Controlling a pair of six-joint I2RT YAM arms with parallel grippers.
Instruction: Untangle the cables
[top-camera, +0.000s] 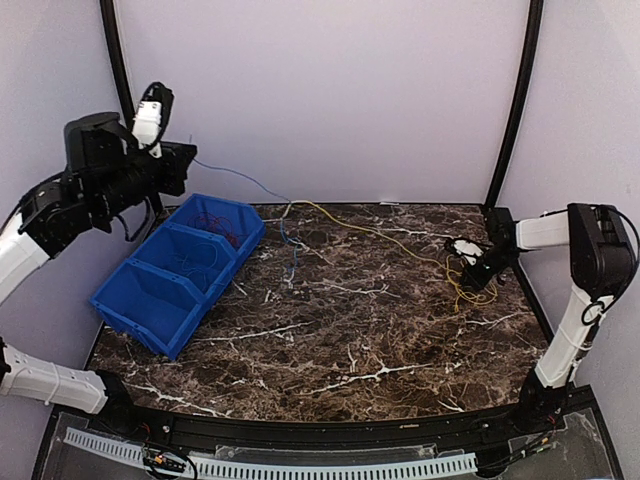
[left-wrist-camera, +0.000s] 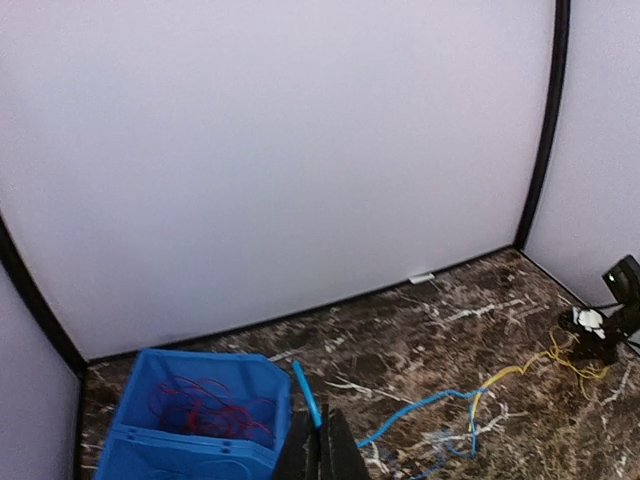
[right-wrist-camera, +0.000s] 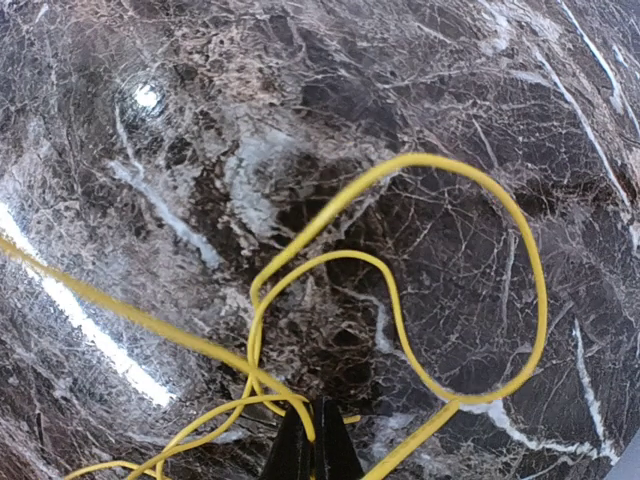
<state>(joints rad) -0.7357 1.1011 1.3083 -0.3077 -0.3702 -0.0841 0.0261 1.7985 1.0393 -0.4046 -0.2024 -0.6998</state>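
Observation:
My left gripper (top-camera: 186, 161) is raised high above the blue bin (top-camera: 150, 300), shut on the blue cable (top-camera: 240, 177). In the left wrist view the closed fingers (left-wrist-camera: 322, 445) pinch that blue cable (left-wrist-camera: 305, 390), which runs down to the table and crosses the yellow cable (left-wrist-camera: 510, 375). The red cable (top-camera: 215, 222) lies bunched in the bin's far compartment. My right gripper (top-camera: 470, 264) is low at the table's right side, shut on the yellow cable (right-wrist-camera: 400, 300), whose loops lie on the marble. The yellow cable (top-camera: 380, 232) stretches left towards the blue one.
The three-compartment blue bin stands at the left of the dark marble table (top-camera: 350, 340); thin blue wire shows in its middle compartment (top-camera: 195, 258). White walls with black corner posts (top-camera: 515, 100) close in the back and sides.

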